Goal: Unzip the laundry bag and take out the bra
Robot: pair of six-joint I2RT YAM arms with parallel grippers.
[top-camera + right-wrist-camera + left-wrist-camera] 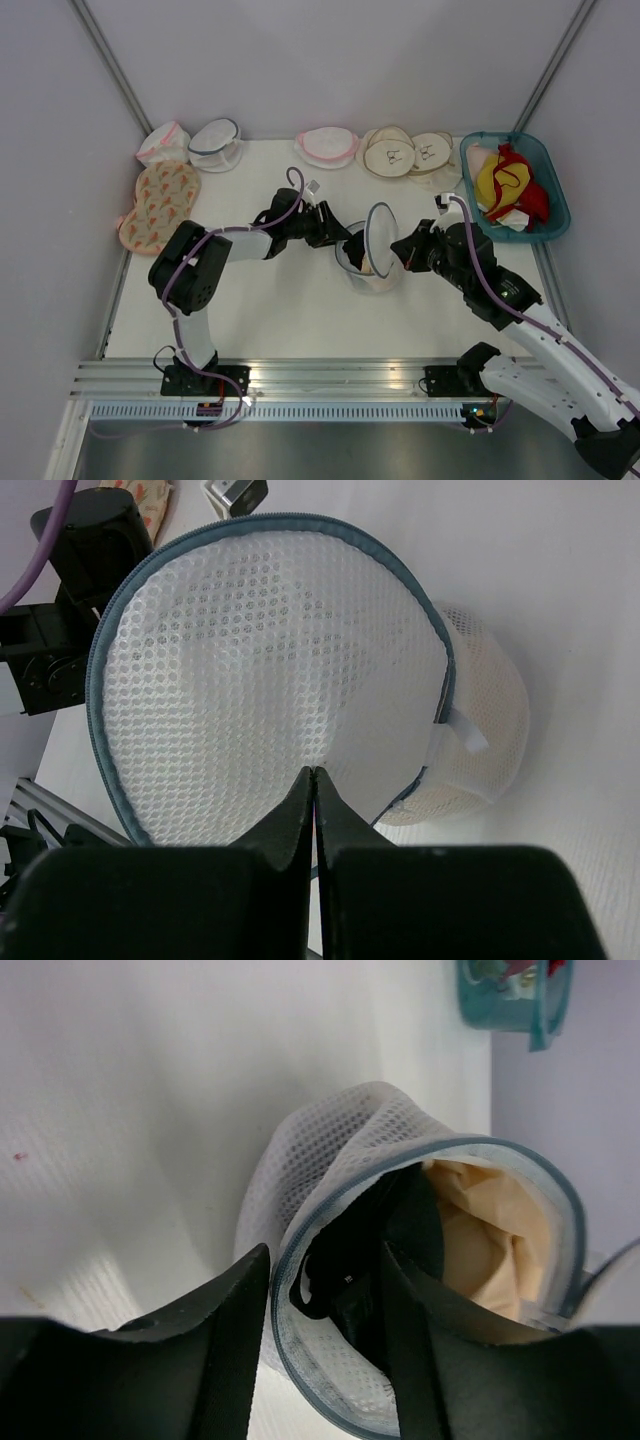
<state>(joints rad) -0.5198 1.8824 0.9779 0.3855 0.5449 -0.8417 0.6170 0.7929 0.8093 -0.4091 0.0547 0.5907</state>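
2 pincers: right pincer (315,775) clamps the laundry bag (490,715) by its lid, left pincer (322,1260) straddles its rim, part-open

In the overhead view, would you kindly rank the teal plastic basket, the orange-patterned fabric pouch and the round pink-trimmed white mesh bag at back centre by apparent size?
Largest to smallest:
1. teal plastic basket
2. orange-patterned fabric pouch, only slightly smaller
3. round pink-trimmed white mesh bag, clearly smallest
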